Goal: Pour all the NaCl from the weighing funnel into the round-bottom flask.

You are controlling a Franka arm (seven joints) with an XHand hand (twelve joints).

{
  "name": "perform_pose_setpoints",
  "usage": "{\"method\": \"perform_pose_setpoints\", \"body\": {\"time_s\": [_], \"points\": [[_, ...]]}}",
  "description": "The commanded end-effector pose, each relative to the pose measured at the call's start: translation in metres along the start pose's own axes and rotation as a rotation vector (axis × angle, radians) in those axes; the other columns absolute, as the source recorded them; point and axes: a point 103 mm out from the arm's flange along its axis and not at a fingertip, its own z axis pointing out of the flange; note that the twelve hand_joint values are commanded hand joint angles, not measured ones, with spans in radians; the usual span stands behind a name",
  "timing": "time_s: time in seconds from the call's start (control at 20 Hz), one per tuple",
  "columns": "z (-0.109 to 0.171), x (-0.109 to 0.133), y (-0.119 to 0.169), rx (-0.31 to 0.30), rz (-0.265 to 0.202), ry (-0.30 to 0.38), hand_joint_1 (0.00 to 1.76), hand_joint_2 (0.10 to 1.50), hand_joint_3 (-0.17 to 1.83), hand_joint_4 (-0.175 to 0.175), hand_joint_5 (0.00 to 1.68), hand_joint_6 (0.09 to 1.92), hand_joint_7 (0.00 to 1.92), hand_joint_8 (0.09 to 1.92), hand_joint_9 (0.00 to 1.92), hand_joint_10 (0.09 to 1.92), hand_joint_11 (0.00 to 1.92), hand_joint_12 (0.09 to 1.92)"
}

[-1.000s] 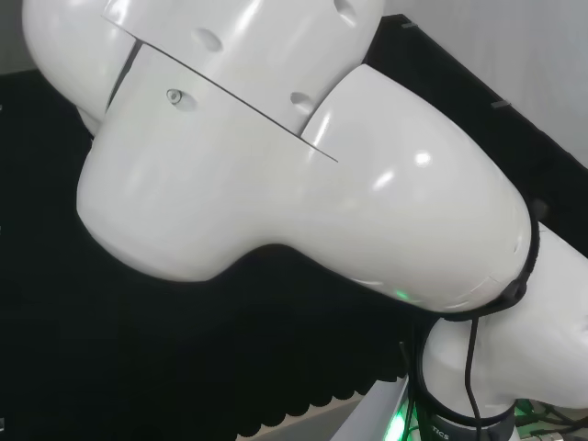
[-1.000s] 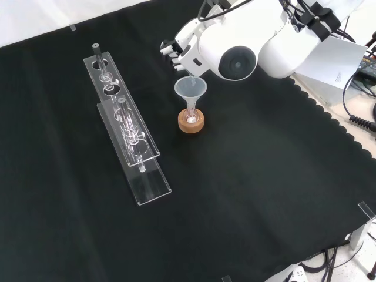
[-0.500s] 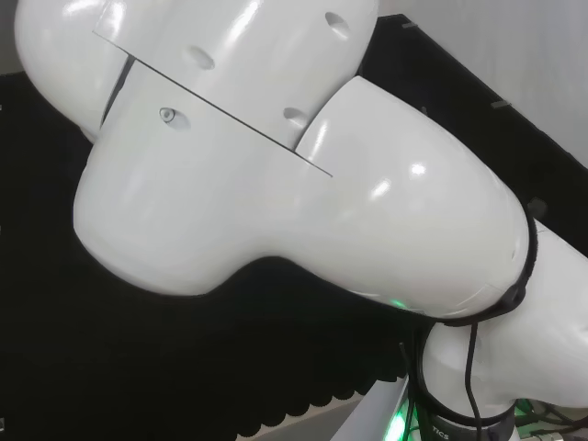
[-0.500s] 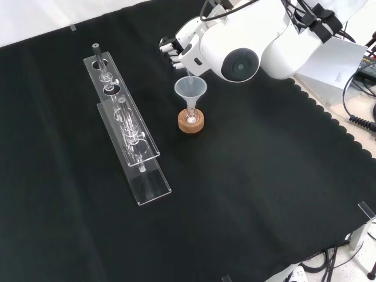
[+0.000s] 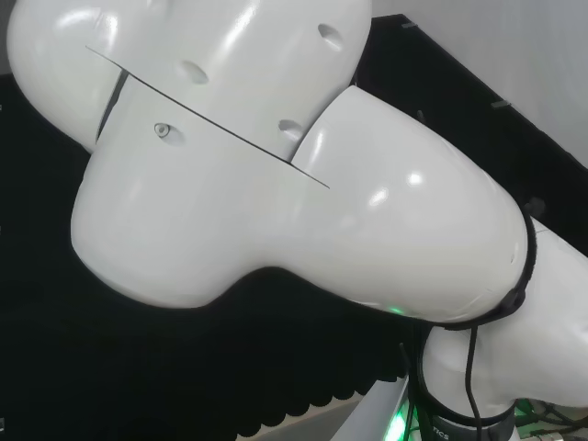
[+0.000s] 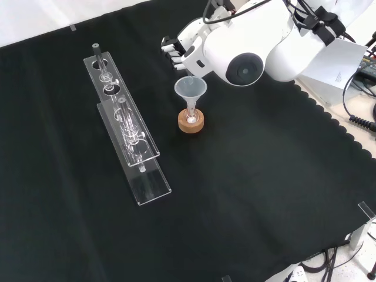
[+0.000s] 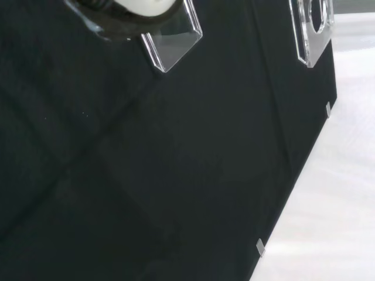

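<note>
1. In the front view, the hand (image 6: 174, 50) comes in from the top of the cloth, just left of the arm's big white link (image 6: 247, 44) with its round grey cap (image 6: 245, 69).
2. Black fingertips (image 6: 166, 42) show at the hand's left edge. Whether they are curled round anything cannot be told, since the link hides most of the palm.
3. A clear plastic funnel (image 6: 190, 89) stands upright in the neck of the round-bottom flask (image 6: 191, 118), at about 5 o'clock from the hand and just below it.
4. The flask sits in a cork ring (image 6: 191, 124) on the black cloth (image 6: 247, 194). Something pale shows low inside the flask, but what it is cannot be told.
5. A weighing funnel cannot be made out plainly by the hand.
6. At 9 o'clock from the flask, well apart, a clear acrylic rack (image 6: 126, 126) runs diagonally across the cloth and holds slim glass pieces.
7. In the wrist view, a clear acrylic corner (image 7: 173, 44) shows beside a blurred white part of the hand (image 7: 143, 6), with the cloth's edge beyond.
8. In the head view, the arm's white links (image 5: 276, 184) stand over the dark bench.
</note>
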Motion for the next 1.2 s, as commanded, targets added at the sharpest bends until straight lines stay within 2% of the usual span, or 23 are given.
{"method": "perform_pose_setpoints", "body": {"time_s": [0.05,0.55,0.95,1.2], "points": [[-0.002,-0.001,-0.002,-0.003,0.003,-0.006,1.26,1.10,0.01,-0.175,1.00,0.99,1.01,0.98,1.10,0.42,0.95,0.96],[0.002,-0.002,-0.003,-0.014,0.007,0.019,1.26,1.10,0.01,-0.175,1.00,0.99,1.01,0.98,1.10,0.42,0.96,0.95],[0.013,-0.011,-0.007,-0.053,0.016,0.126,1.26,1.10,0.00,-0.175,1.00,0.99,1.01,0.98,1.10,0.42,0.96,0.95],[0.021,-0.018,-0.008,-0.094,0.016,0.252,1.26,1.10,0.00,-0.175,1.00,0.99,1.01,0.98,1.10,0.42,0.96,0.94]]}}
